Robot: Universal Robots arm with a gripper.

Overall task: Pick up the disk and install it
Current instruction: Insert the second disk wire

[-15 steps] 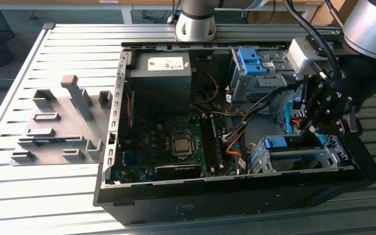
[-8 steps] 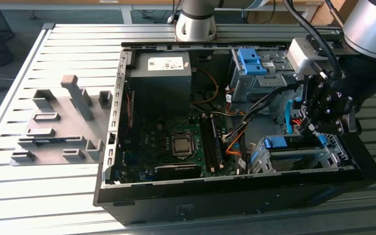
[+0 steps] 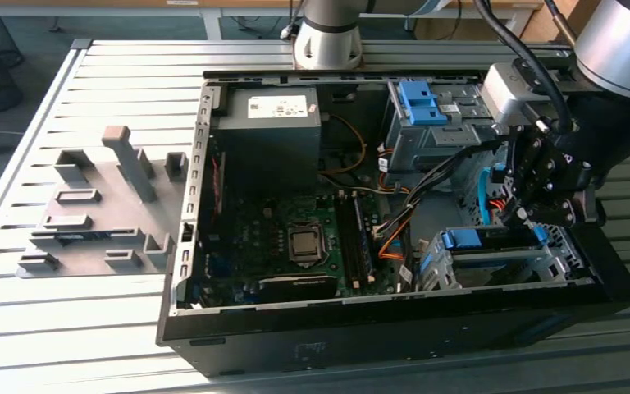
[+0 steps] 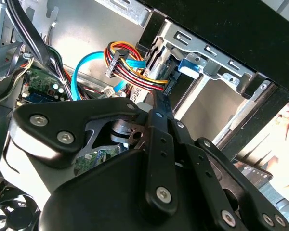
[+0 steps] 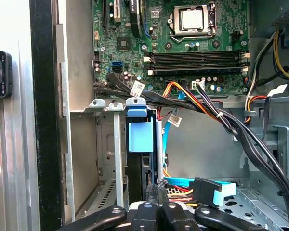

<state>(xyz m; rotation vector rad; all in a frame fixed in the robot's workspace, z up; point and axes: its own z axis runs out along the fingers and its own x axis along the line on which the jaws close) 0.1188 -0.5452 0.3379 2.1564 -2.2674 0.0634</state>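
So we're at the install step: the disk sits on edge in the metal drive cage at the computer case's front corner. Gripper fingers look pinched together just over its edge. I'd guess seating needs a straight push.

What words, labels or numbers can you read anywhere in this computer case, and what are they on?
None can be read.
White sticker on the grey power supply: print too small.
White tags on the cables: too small.
Motherboard markings: too small.

End effector over open computer case, apparently above blue-framed disk.
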